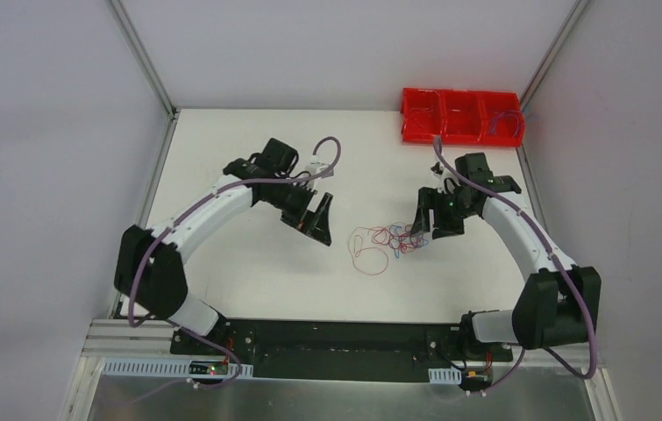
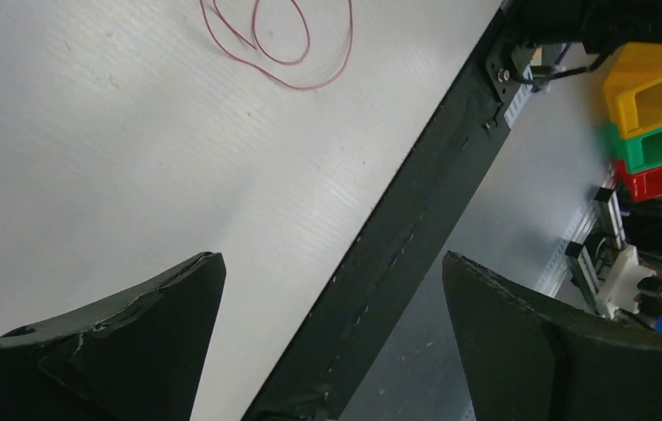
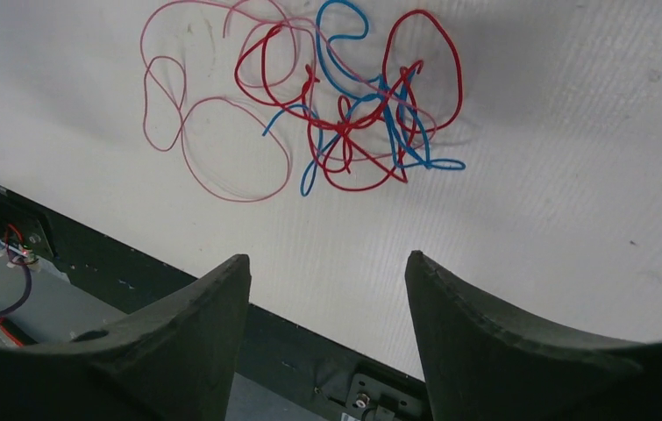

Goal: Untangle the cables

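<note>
I am watching the cables point(image 1: 386, 239) lying as a small tangle on the white tabletop point(image 1: 248, 281), between the two arms and somewhat nearer the right one. Through the right wrist camera I am seeing red and blue strands crossing tightly at the core of the knot, with paler pink loops spreading loosely off to one side.

My right hand point(image 1: 426, 221) is hanging just beside the right edge of the tangle. Its fingers are standing apart with nothing between them, and the wires are lying beyond the fingertips, untouched.

My left hand point(image 1: 318, 221) is hovering to the left of the cables, clear of them, its fingers spread wide and gripping nothing. Its wrist camera is catching only a pale red loop at the top of its view, with a black rail point(image 2: 397, 237) at the tabletop's edge running diagonally between the fingers.

A red bin point(image 1: 460, 116) with compartments is sitting at the far right corner of the tabletop.
</note>
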`<action>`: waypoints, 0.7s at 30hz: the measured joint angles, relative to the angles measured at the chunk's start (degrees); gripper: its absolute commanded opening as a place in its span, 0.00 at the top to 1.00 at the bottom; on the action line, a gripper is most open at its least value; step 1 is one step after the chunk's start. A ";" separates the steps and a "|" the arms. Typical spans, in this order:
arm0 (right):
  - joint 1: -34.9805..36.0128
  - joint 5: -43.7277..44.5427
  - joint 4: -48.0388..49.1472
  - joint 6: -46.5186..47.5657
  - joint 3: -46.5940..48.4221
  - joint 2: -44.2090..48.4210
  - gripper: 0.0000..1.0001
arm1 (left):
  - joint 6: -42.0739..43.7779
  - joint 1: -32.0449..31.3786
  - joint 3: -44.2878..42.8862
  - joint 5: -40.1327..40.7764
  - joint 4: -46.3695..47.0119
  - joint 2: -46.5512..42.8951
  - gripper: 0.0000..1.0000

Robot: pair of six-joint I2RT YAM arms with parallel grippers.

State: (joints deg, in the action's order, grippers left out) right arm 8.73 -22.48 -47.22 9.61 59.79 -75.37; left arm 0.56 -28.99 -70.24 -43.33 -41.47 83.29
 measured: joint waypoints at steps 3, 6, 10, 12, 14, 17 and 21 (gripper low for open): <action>1.09 0.66 2.43 -0.07 -0.11 -4.31 0.35 | -4.33 -0.90 -0.02 -0.22 6.14 7.87 0.01; 1.36 0.79 3.19 0.72 0.07 -8.33 0.34 | -8.15 -1.77 -0.66 -0.35 11.87 15.04 0.01; 1.36 0.66 3.17 3.80 0.09 -10.97 0.32 | -10.91 -3.69 -2.34 -0.15 18.71 23.12 0.15; 1.40 0.70 3.26 5.33 0.09 -11.43 0.31 | -11.10 -4.50 -2.54 -0.13 21.62 26.01 0.24; 1.40 0.68 3.21 6.43 0.31 -12.15 0.31 | -10.80 -5.05 -2.64 -0.28 23.63 27.89 0.32; 1.40 0.68 3.17 7.80 1.03 -13.99 0.31 | -8.81 -5.16 -3.30 -1.73 25.92 30.56 0.37; 1.44 0.68 2.80 9.94 2.05 -16.33 0.31 | -3.87 -5.11 -5.07 -4.22 28.61 32.65 0.39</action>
State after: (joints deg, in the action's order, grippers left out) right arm 10.17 -21.80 -44.42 19.55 61.84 -91.70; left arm -3.31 -34.11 -75.31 -47.55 -12.86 115.94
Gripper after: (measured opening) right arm 0.689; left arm 0.626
